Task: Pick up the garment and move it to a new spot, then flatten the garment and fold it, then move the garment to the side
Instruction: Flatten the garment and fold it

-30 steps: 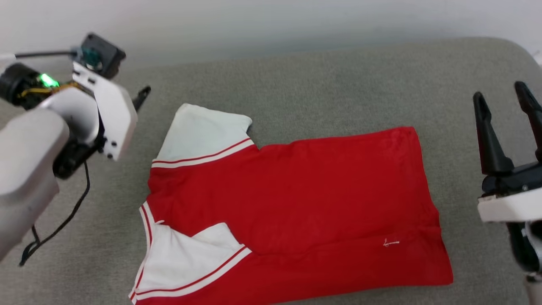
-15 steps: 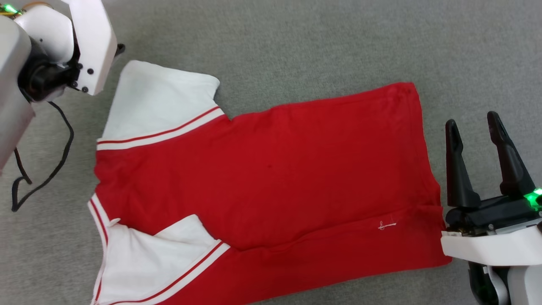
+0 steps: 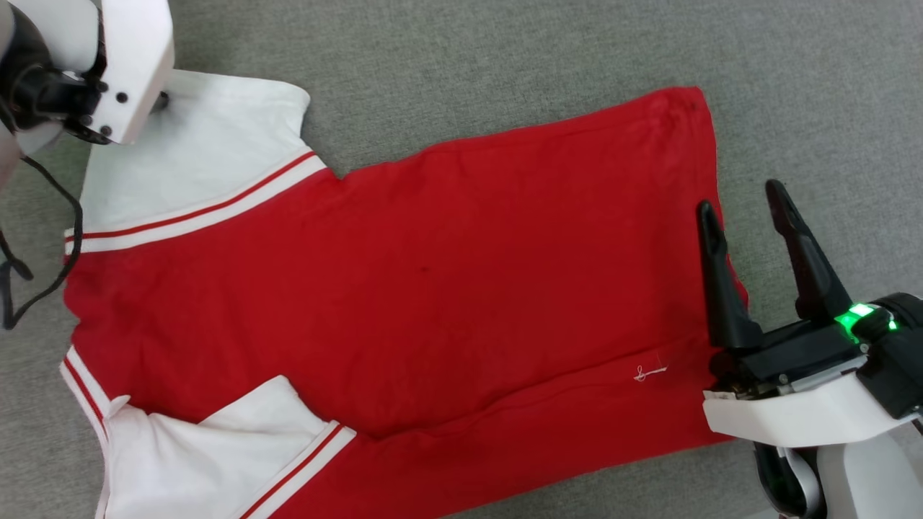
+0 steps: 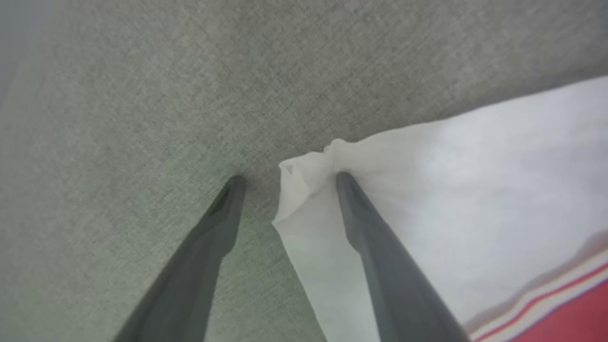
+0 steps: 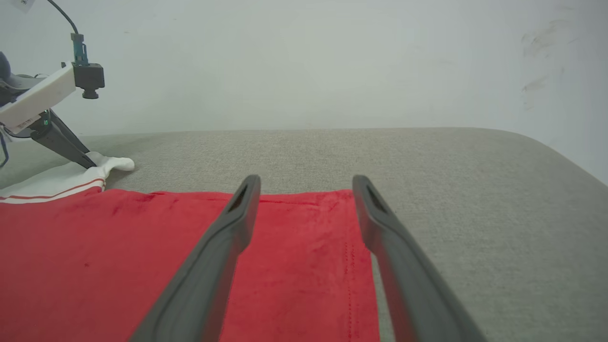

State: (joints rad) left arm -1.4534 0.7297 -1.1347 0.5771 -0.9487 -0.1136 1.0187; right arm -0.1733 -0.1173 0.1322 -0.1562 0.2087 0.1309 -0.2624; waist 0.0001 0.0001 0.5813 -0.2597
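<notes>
The red jersey-style T-shirt with white sleeves [image 3: 433, 274] lies spread across the head view's middle on a grey woven fabric surface [image 3: 505, 58]. At upper left, the left gripper [image 4: 289, 178] is open astride a sleeve corner, one fingertip on it. At lower right, the right gripper [image 3: 740, 198] hovers open and empty over the hem.

You see the garment [image 3: 433, 288] in solid red across its body, with plain white sleeves [image 3: 195, 144]. Each sleeve joins the body along a striped band [image 3: 202, 213] of white, red and white. A small white thread mark [image 3: 649, 373] breaks the red near the hem. The surface [image 3: 505, 58] beneath is a flecked grey weave. The right gripper [image 3: 740, 197] is black, with a white housing [image 3: 793, 418] and a green light [image 3: 854, 315]. The left gripper [image 4: 289, 177] is dark grey. Beyond the surface's far edge, the wall [image 5: 304, 61] is pale grey-white.
</notes>
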